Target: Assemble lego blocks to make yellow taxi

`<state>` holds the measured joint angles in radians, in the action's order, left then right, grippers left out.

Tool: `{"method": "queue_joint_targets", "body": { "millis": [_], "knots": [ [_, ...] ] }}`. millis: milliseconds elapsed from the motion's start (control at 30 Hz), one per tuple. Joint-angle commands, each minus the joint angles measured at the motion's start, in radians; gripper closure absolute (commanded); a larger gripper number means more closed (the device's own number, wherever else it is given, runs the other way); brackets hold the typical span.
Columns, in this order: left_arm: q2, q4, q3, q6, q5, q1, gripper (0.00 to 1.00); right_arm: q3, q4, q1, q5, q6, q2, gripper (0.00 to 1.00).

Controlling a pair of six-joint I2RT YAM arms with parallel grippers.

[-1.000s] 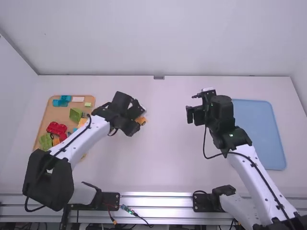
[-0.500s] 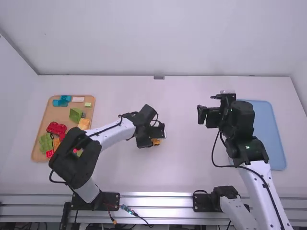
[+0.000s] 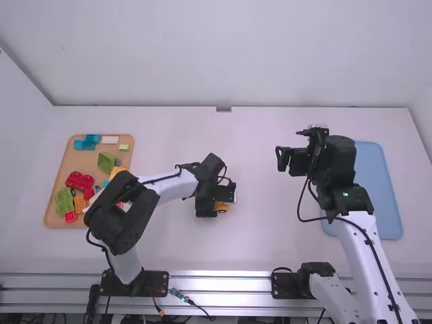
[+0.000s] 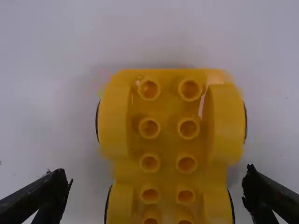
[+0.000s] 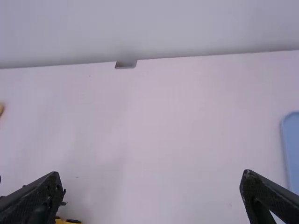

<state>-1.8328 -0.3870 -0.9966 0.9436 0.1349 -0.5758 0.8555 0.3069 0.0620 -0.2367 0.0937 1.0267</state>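
Observation:
My left gripper [image 3: 217, 197] is low over the middle of the table in the high view, at the yellow wheeled base [image 3: 222, 207]. The left wrist view shows the studded yellow base [image 4: 169, 140] lying between the spread fingers of my left gripper [image 4: 156, 173], with a gap on each side. My right gripper [image 3: 291, 160] is held right of the middle, farther from the camera. In the right wrist view my right gripper [image 5: 152, 191] stands open and holds nothing; an edge of the yellow base [image 5: 65, 221] shows at the lower left.
A wooden tray [image 3: 57, 196] at the left holds a red block [image 3: 79, 180], green blocks [image 3: 106, 161], teal blocks [image 3: 86, 144] and other pieces. A blue tray [image 3: 381, 196] lies at the right, partly behind the right arm.
The left gripper and the yellow base have both shifted right and toward the camera, mostly in the first half second. The right arm has moved a little to the right.

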Motion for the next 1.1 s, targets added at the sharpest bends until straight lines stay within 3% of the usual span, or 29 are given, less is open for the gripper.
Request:
{"method": "queue_joint_targets", "body": {
  "millis": [0, 133, 300, 500, 667, 767, 1000, 1067],
  "knots": [
    [-0.013, 0.003, 0.022, -0.003, 0.004, -0.002, 0.01, 0.03, -0.009, 0.014, -0.01, -0.015, 0.0, 0.0],
    [0.008, -0.031, -0.002, -0.011, 0.007, 0.007, 0.01, 0.03, -0.014, 0.033, -0.01, -0.035, -0.005, 0.0],
    [0.095, -0.23, -0.097, 0.053, 0.007, 0.018, 0.01, 0.03, -0.02, 0.036, -0.01, -0.038, -0.007, 0.0],
    [0.217, -0.322, -0.178, 0.066, 0.0, 0.103, 0.01, 0.03, -0.022, 0.036, -0.01, -0.038, -0.008, 0.0],
    [0.333, -0.283, -0.192, 0.012, 0.051, 0.274, 0.01, 0.03, -0.023, 0.04, -0.01, -0.042, -0.007, 0.0],
    [0.382, -0.202, -0.192, -0.142, 0.085, 0.436, 0.01, 0.03, -0.03, 0.052, -0.01, -0.042, -0.007, 0.0],
    [0.354, -0.04, -0.192, -0.566, -0.023, 0.725, 0.01, 0.03, -0.068, 0.101, -0.01, -0.049, -0.005, 0.0],
    [0.34, -0.043, -0.192, -0.596, -0.022, 0.761, 0.01, 0.03, -0.076, 0.112, -0.005, -0.051, -0.006, 0.0]
  ]
}}
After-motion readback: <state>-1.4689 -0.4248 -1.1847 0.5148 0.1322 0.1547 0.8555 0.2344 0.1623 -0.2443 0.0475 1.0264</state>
